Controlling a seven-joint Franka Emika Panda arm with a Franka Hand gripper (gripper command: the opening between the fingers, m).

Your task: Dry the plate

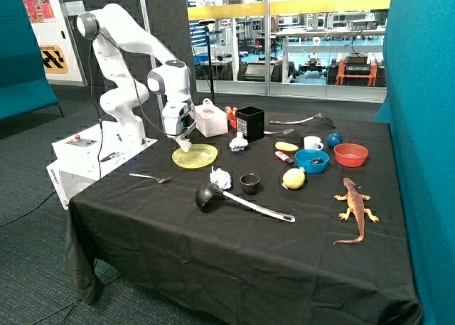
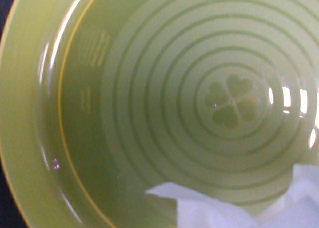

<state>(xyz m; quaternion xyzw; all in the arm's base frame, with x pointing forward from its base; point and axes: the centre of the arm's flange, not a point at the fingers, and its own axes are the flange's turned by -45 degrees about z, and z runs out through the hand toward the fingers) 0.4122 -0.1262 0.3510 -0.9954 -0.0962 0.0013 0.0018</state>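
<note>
Wiping appears to be the step in hand; the pincer (image 1: 185, 141) is down at the rim of the plate (image 1: 195, 156), with a white tissue (image 2: 239, 208) at its tip and lying on the plate's surface; the pincer is pinching the tissue, though the wrist view shows no fingers, only yellow-green plate with ringed grooves, a clover mark at centre, and white tissue at one edge; the plate sits on the black worktop (image 1: 234, 247) close to the robot's base, between the fork (image 1: 151, 177) and the black box (image 1: 249, 123); judging by this, drying is under way but not finished, and the next move calls for sweeping the tissue across the rings toward the clover, keeping light downward pressure so the light plastic does not slide; counts: one plate, one blue bowl (image 1: 311, 160), one red bowl (image 1: 350, 154), one ladle (image 1: 238, 201), one small black cup (image 1: 249, 183), one white mug (image 1: 311, 143), one toy lizard (image 1: 357, 208), two crumpled tissue balls, one (image 1: 220, 177) by the ladle and another (image 1: 239, 143) beside the black box.
</note>
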